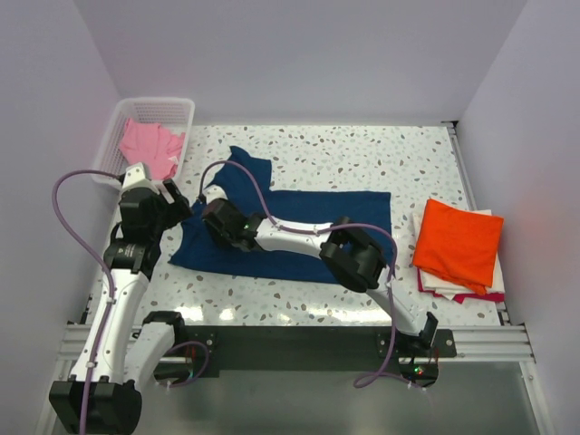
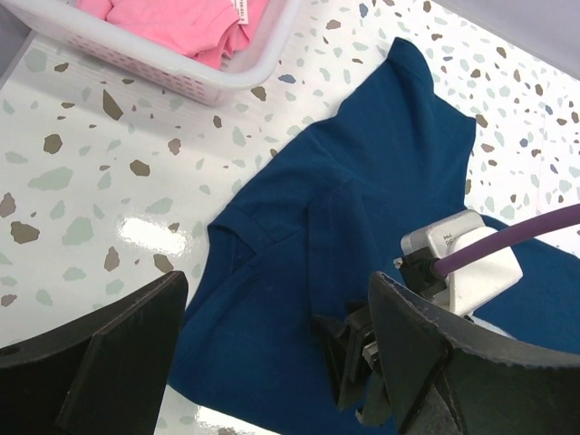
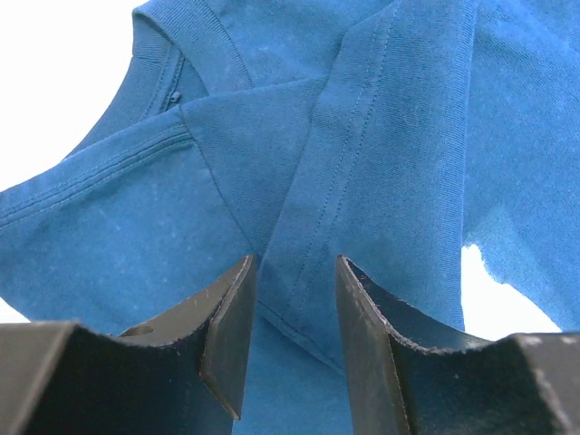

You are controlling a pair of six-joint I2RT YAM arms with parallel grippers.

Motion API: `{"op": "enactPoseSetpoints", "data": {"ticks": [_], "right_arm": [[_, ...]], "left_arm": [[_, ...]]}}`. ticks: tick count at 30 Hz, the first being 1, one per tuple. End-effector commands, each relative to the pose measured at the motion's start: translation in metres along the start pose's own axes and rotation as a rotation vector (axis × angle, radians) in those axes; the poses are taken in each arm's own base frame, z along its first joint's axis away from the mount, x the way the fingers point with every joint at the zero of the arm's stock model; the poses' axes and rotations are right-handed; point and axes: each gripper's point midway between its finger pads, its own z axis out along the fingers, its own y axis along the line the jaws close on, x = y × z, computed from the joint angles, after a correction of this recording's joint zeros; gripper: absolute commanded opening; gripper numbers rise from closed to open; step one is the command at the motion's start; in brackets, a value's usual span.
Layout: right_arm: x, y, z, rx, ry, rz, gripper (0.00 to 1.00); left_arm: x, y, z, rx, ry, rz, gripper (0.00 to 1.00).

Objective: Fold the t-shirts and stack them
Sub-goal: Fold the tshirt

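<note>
A navy blue t-shirt (image 1: 362, 213) lies spread on the speckled table, left of centre. My right gripper (image 1: 214, 205) is down on its left part. In the right wrist view its fingers (image 3: 294, 272) stand apart on the cloth (image 3: 408, 118), a stitched hem fold lying between them, not pinched. My left gripper (image 1: 174, 205) hovers wide open just left of it, over the shirt (image 2: 344, 181), holding nothing (image 2: 276, 299). A folded orange t-shirt (image 1: 458, 240) rests at the right. A pink t-shirt (image 1: 149, 145) is crumpled in the basket.
The white lattice basket (image 1: 159, 102) stands at the back left corner, seen close in the left wrist view (image 2: 181, 77). Under the orange tee lies a small pile of white and red cloth (image 1: 453, 288). Walls close in the table on three sides.
</note>
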Motion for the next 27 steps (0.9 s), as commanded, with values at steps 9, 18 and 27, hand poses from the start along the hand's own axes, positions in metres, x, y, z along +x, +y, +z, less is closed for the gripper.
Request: {"op": "enactPoseSetpoints", "data": {"ticks": [9,18,27], "right_arm": [[0.003,0.016,0.008,-0.024,-0.011,0.007,0.4],[0.003,0.011,0.005,-0.009,-0.019,0.007,0.25],[-0.029,0.003,-0.012,-0.003,-0.073,0.049,0.11]], "left_arm": [[-0.016,-0.004,-0.001,0.002,-0.035,0.018,0.86],[-0.013,-0.003,-0.001,-0.003,-0.027,0.018,0.86],[-0.012,-0.002,-0.001,-0.005,-0.022,0.018,0.86]]}}
